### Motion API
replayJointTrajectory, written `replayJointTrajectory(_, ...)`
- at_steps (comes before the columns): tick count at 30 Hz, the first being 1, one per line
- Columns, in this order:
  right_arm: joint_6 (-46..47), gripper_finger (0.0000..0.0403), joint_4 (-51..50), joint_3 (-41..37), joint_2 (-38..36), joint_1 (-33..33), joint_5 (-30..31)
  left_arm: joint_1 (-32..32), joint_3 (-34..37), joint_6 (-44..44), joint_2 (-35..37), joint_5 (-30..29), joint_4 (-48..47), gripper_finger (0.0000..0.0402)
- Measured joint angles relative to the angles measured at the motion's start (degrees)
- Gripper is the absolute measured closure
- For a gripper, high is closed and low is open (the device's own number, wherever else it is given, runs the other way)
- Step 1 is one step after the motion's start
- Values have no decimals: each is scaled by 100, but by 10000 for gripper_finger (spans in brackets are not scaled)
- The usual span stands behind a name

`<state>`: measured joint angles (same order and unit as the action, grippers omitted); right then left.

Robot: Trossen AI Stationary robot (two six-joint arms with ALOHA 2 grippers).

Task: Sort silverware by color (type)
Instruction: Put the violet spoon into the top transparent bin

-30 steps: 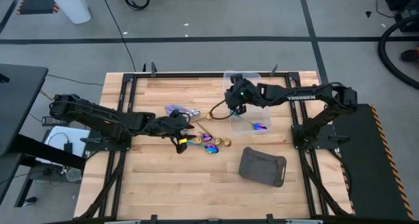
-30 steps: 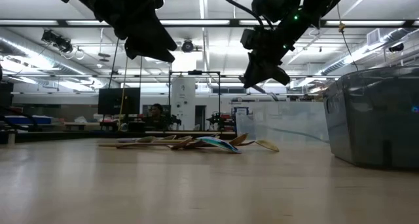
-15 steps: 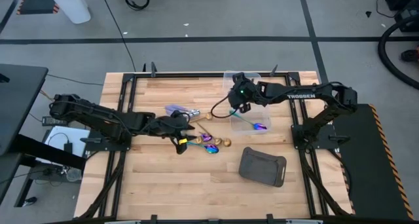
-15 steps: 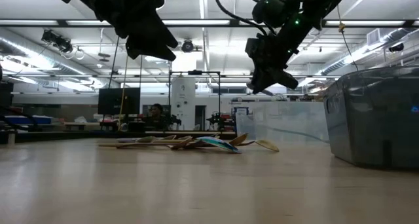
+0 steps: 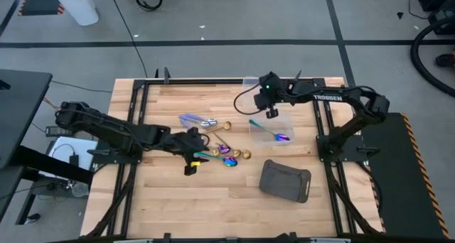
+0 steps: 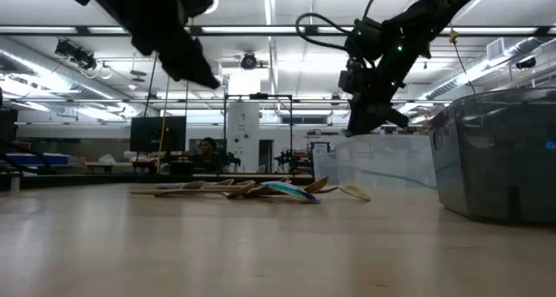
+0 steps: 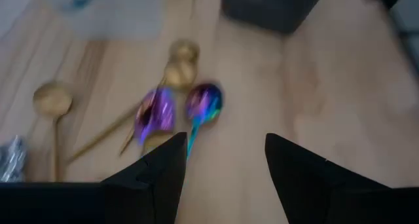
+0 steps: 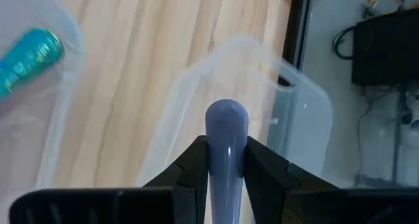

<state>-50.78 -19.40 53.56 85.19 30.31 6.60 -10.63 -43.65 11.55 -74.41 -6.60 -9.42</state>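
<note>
The right claw (image 8: 226,160) is closed on a lilac-handled utensil (image 8: 226,135) — the rounded handle end sticks out between its two dark fingers (image 8: 190,168). In the high view this claw (image 5: 271,109) hangs over the clear plastic tubs (image 5: 284,88) at the far right part of the tabletop (image 5: 213,207), and the wrist view shows a tub rim just under the handle. One tub holds one iridescent rainbow spoon (image 5: 273,133), lying flat on its floor.

The left claw (image 5: 190,160) stands open, its fingers (image 7: 163,171) spread with nothing between them. It hovers above the loose pile of silverware (image 5: 224,152) near the middle of the tabletop — gold spoons (image 7: 54,101) and iridescent rainbow ones (image 7: 203,103) lie mixed together there, some touching. A little farther back lie lilac-handled silver pieces (image 5: 197,121). In the low view the pile (image 6: 261,189) lies flat, both claws well above it.

A dark grey tray (image 5: 285,180) sits apart from the pile, nearer the front right.
</note>
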Motion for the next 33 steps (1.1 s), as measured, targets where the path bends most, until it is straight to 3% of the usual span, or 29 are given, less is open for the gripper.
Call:
replayJointTrajectory(9,292,310,169,-332,0,422,-352,438,3,-27,-938,-249,-276,187)
replayJointTrajectory(21,749,236,496,-343,0,435,-339,2122,2,-1313,-1189,-473,-644,187)
replayJointTrajectory(28,1524,233,573,-241,0,160,576,2935,-1,-2248,-1189,-434,-750,187)
replayJointTrajectory(33,2216,241,523,-148,-52,-151,1240,3270,1,-2613,-1187,115,-1021,186)
